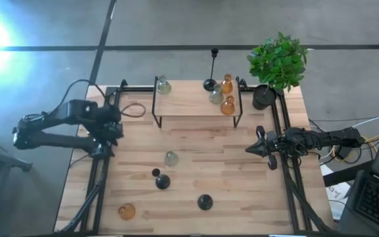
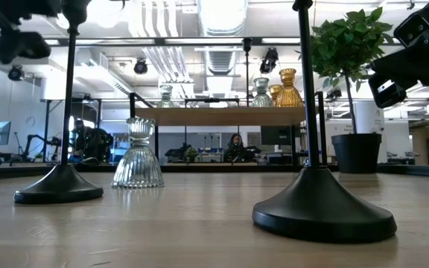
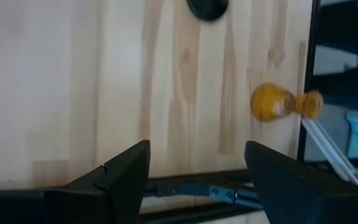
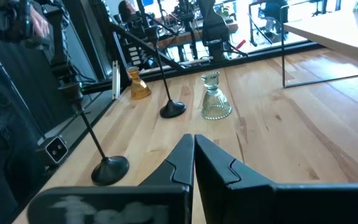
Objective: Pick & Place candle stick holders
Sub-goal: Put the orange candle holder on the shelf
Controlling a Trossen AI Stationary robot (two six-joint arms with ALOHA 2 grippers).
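Four candle stick holders (image 1: 170, 158) stand loose on the bench (image 1: 242, 191), others on the wooden shelf (image 1: 196, 99). The low view shows a seated person (image 2: 236, 147). Left claw (image 1: 116, 122) is open and empty; right claw (image 1: 252, 149) closed, empty.

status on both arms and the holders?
Left gripper open, empty, at left edge. Right gripper shut, empty, right edge. Four holders on table, five on shelf. Nothing blocking.
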